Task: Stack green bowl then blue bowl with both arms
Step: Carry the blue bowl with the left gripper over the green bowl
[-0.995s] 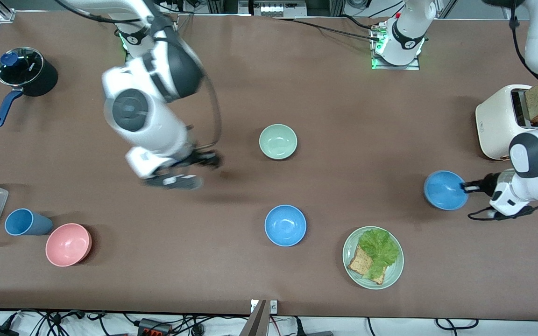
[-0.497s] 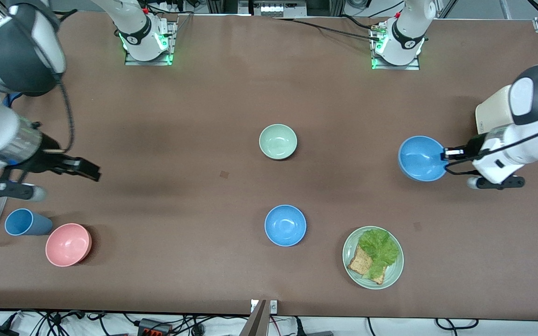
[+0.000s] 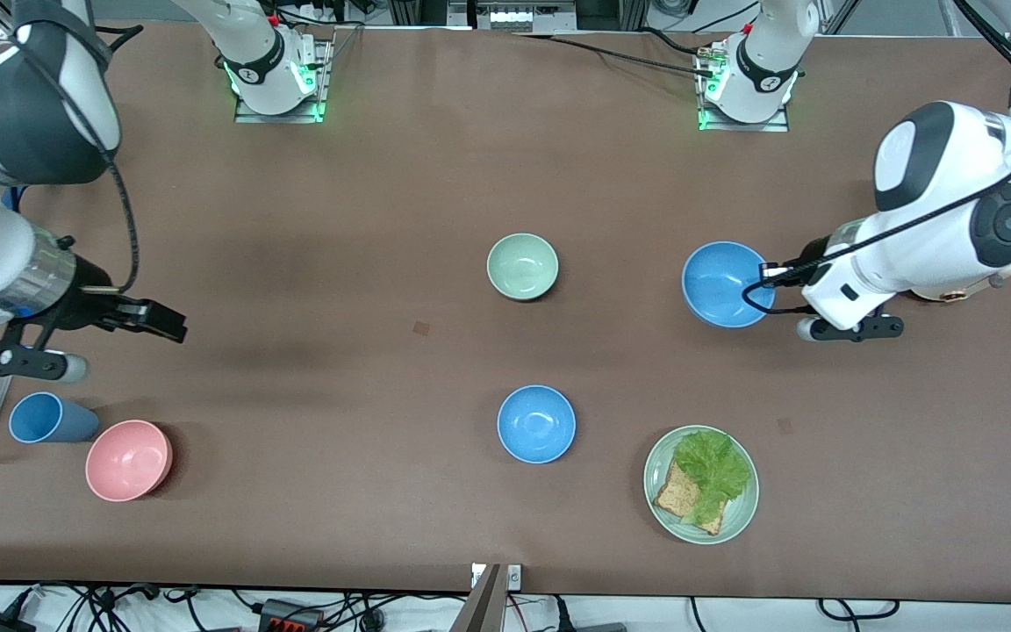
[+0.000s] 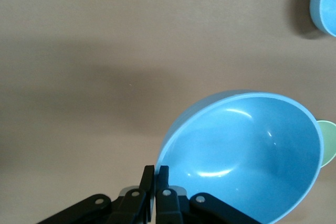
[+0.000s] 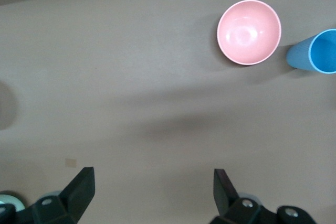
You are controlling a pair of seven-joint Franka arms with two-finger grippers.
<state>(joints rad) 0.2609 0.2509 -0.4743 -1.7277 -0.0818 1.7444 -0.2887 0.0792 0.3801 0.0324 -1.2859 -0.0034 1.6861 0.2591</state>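
My left tool point(image 3: 767, 274) is clamped tight on the rim of a small round sky-blue bowl point(image 3: 725, 284), which hangs tilted in the air over bare brown worktop point(image 3: 383, 202), toward the left arm's end and beside the small matte sage-green bowl point(image 3: 522, 266). In the left wrist view the thin black fingers point(image 4: 156, 182) pinch the blue rim edge-on, the bowl's hollow facing the camera.

That green bowl sits upright and empty near the middle of the worktop, well apart from the carried one. As I read it, the stack has not yet begun: nothing rests in the green bowl, and the blue one must be carried over it, levelled and lowered in.

A second, matching sky-blue bowl point(image 3: 536, 424) stands nearer the front camera than the green bowl. Beside it lies a pale-green plate of lettuce and toast point(image 3: 701, 484).

My right tool point(image 3: 150, 319) waits with its jaws spread wide and empty over the right arm's end of the worktop, above a pink bowl point(image 3: 128, 460) and a blue cup point(image 3: 49, 418).
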